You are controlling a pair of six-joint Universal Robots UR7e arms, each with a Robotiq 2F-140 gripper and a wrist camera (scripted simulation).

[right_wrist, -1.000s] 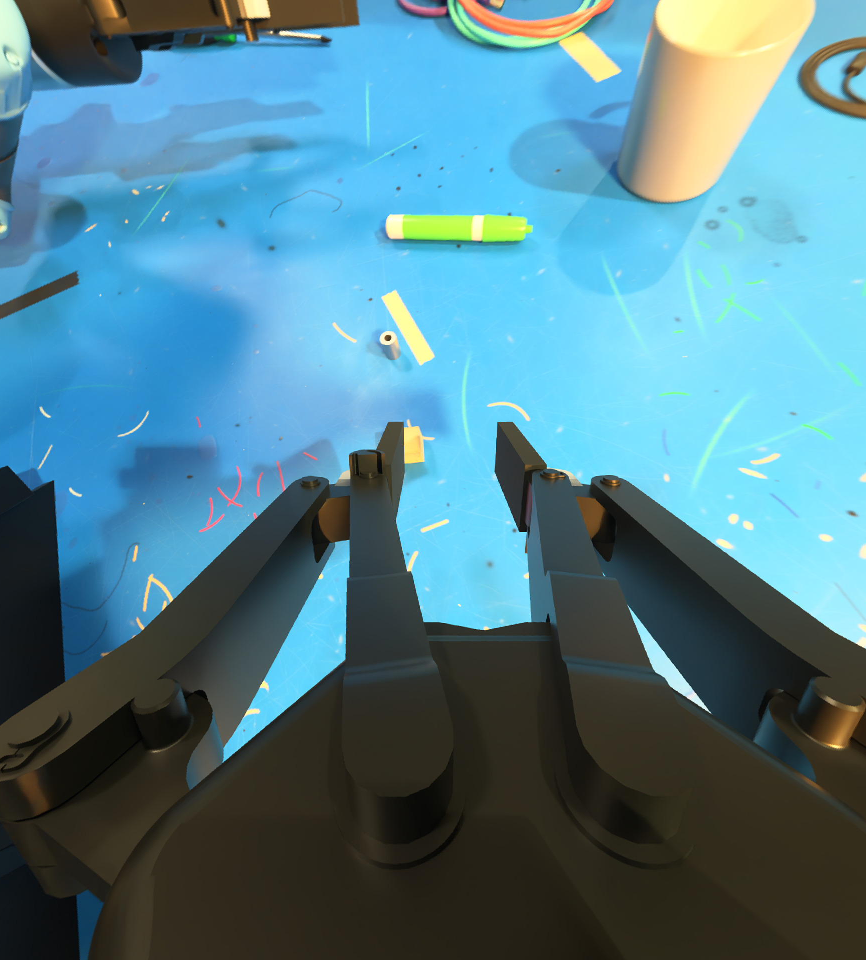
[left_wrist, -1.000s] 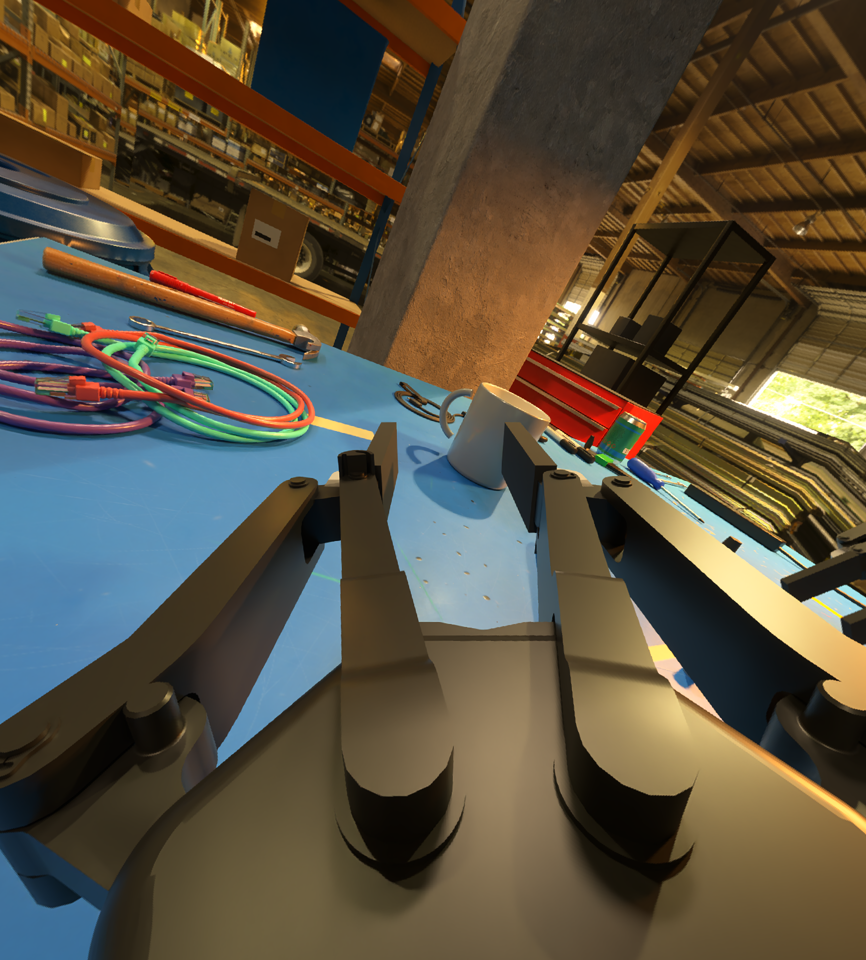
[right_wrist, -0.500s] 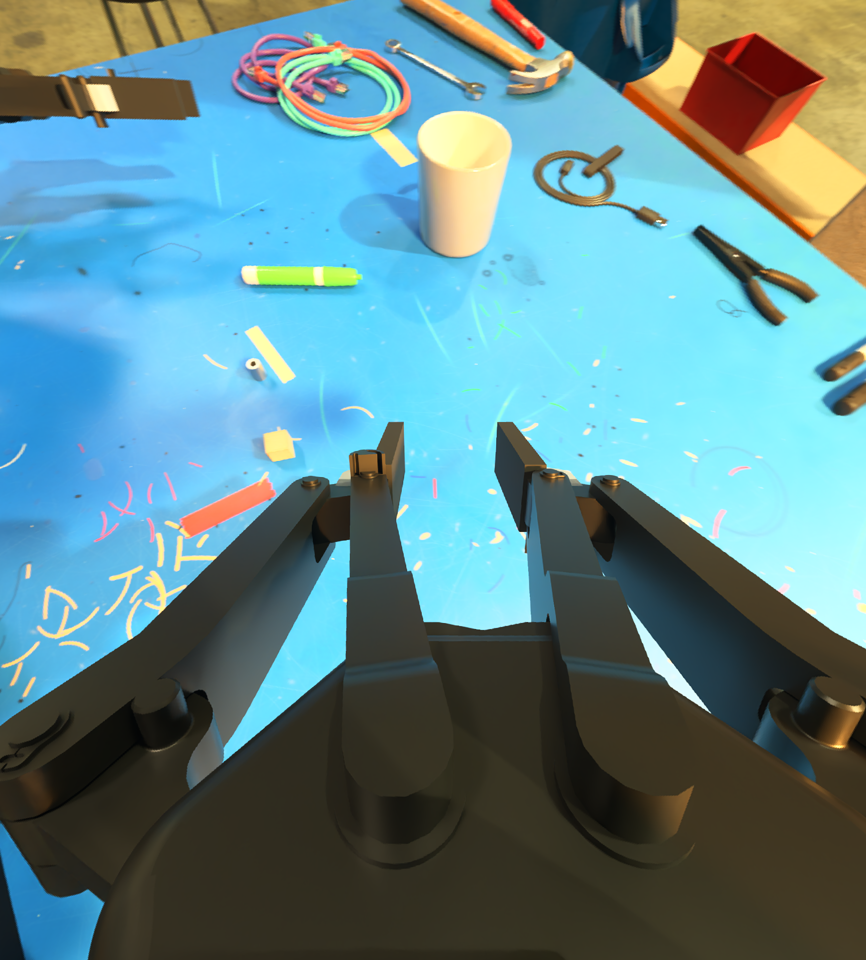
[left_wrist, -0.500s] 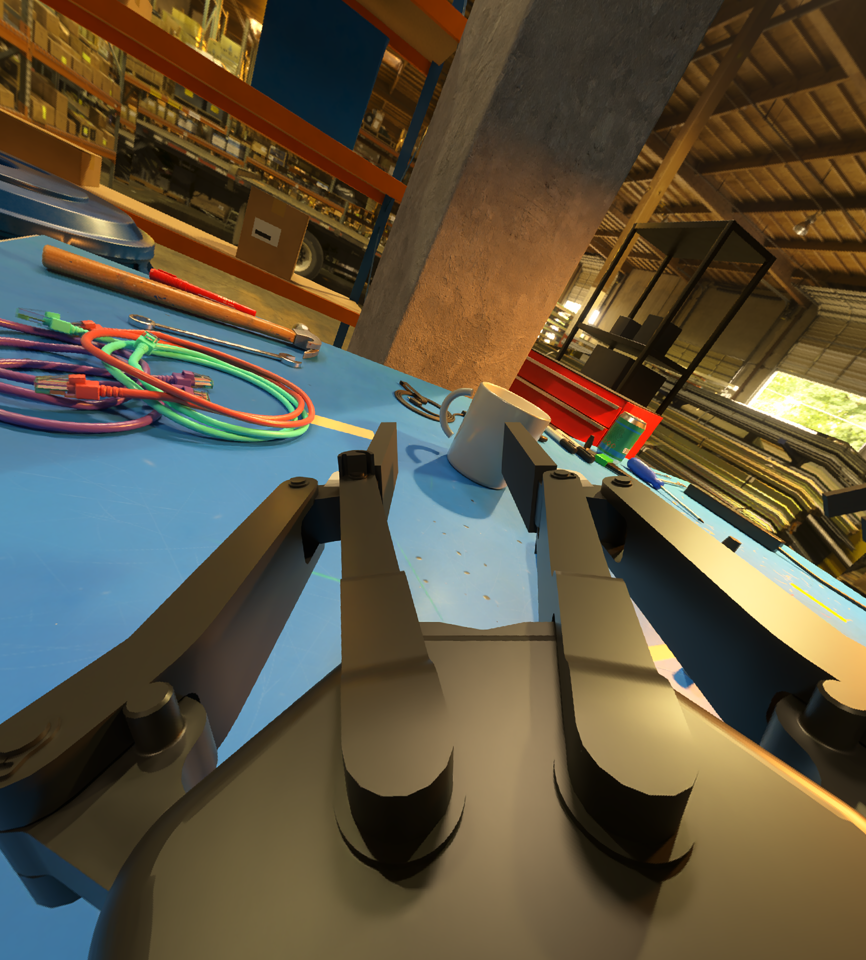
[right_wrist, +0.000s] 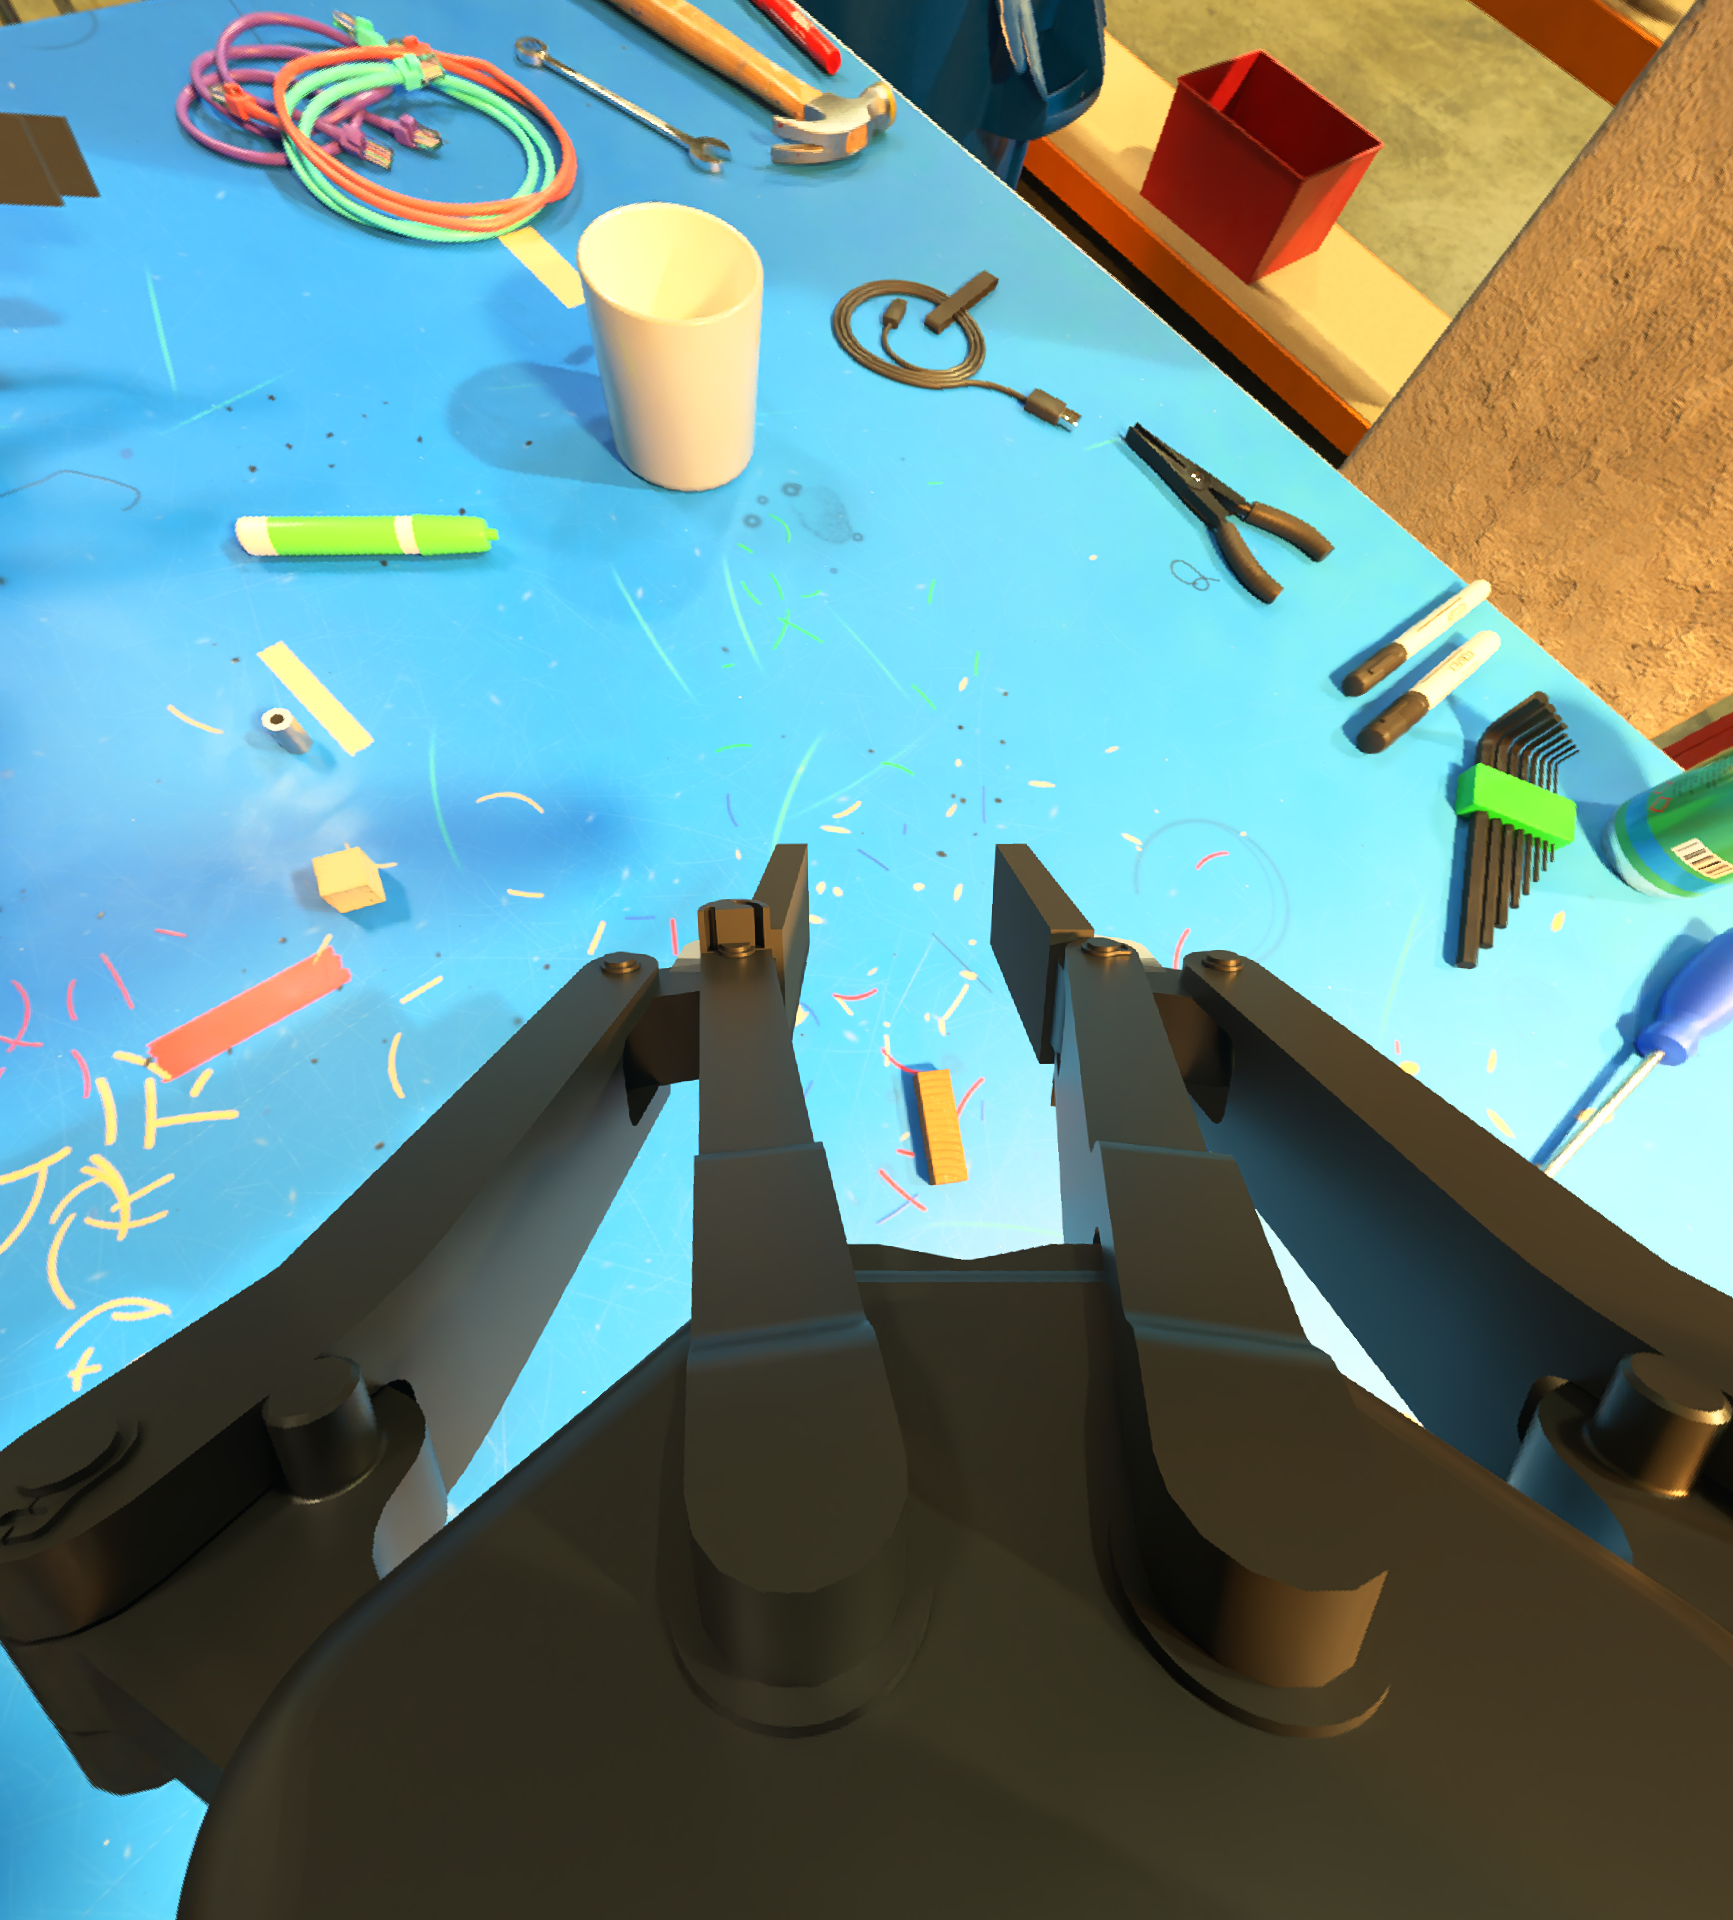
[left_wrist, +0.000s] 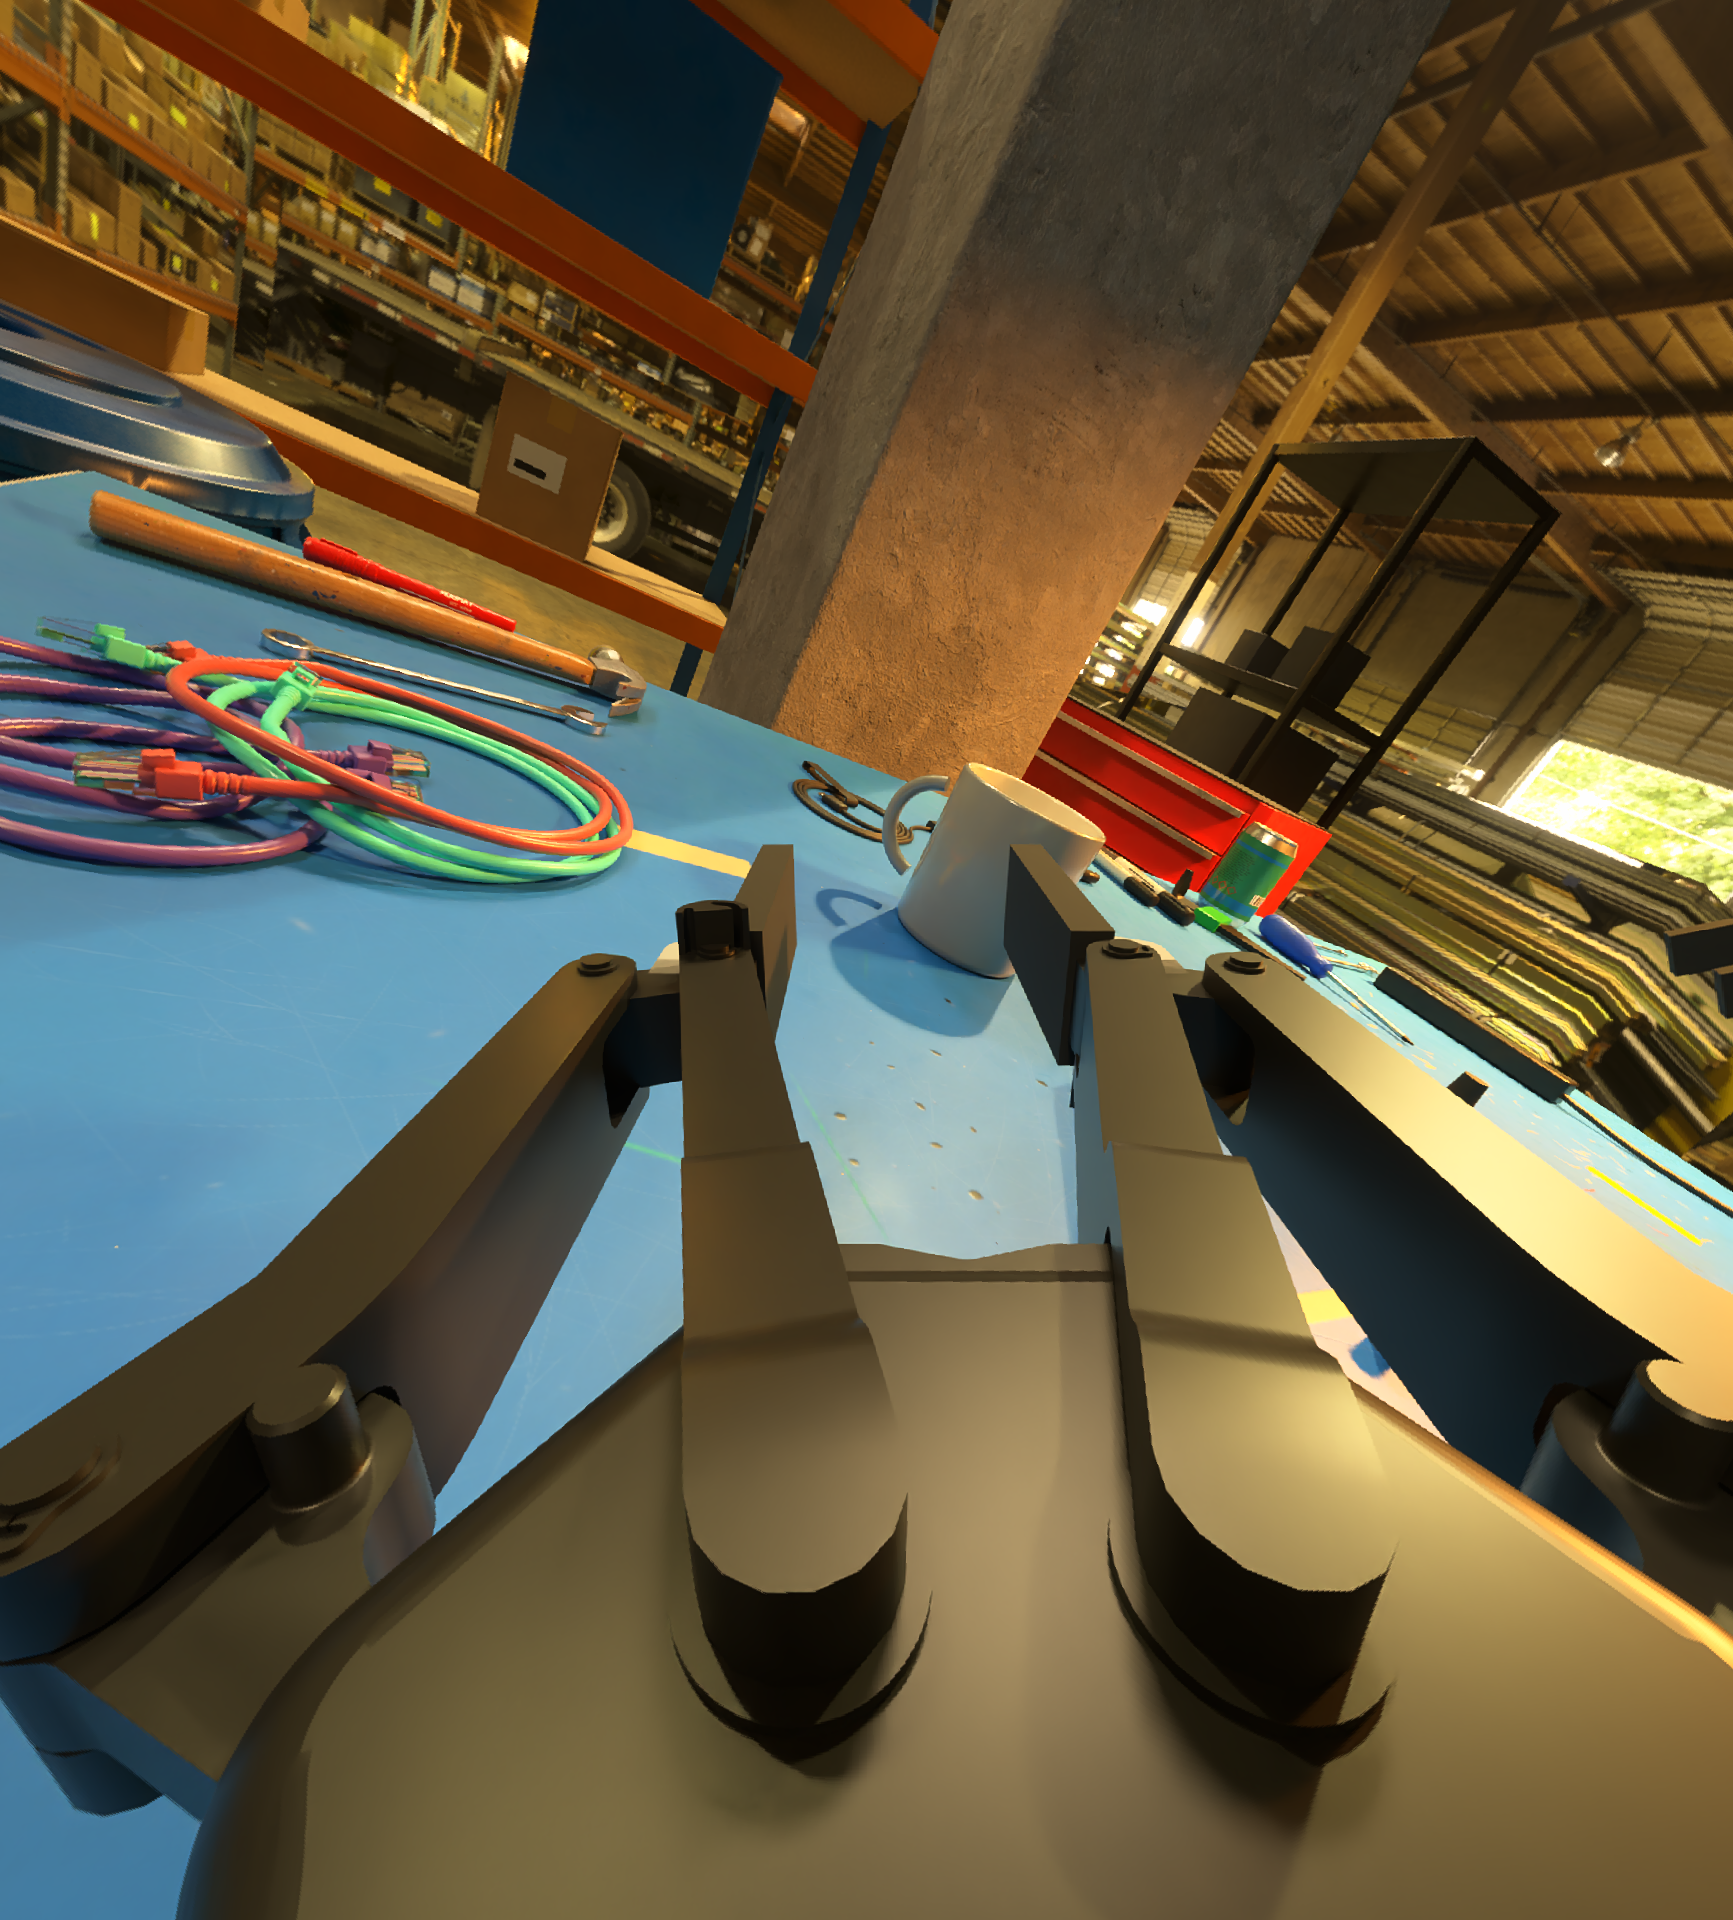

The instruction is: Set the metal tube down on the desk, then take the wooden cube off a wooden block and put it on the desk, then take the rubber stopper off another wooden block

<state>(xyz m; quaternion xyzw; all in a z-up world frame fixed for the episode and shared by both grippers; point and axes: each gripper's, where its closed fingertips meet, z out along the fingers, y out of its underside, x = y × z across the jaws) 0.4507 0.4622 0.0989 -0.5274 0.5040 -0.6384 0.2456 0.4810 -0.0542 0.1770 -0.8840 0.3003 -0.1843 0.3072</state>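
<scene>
Your right gripper [right_wrist: 898, 894] hangs half open and empty above the desk [right_wrist: 1049, 623] – the metal tube [right_wrist: 285, 727] and wooden cube [right_wrist: 348, 879] lie ahead-left of it, a wooden block [right_wrist: 939, 1125], long axis pointing forward, just below, no rubber stopper visible.

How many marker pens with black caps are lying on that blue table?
2. Both lie side by side near the table's right edge in the right wrist view: one marker nearer the pliers, the other marker beside the hex keys. More may be hidden.
</scene>
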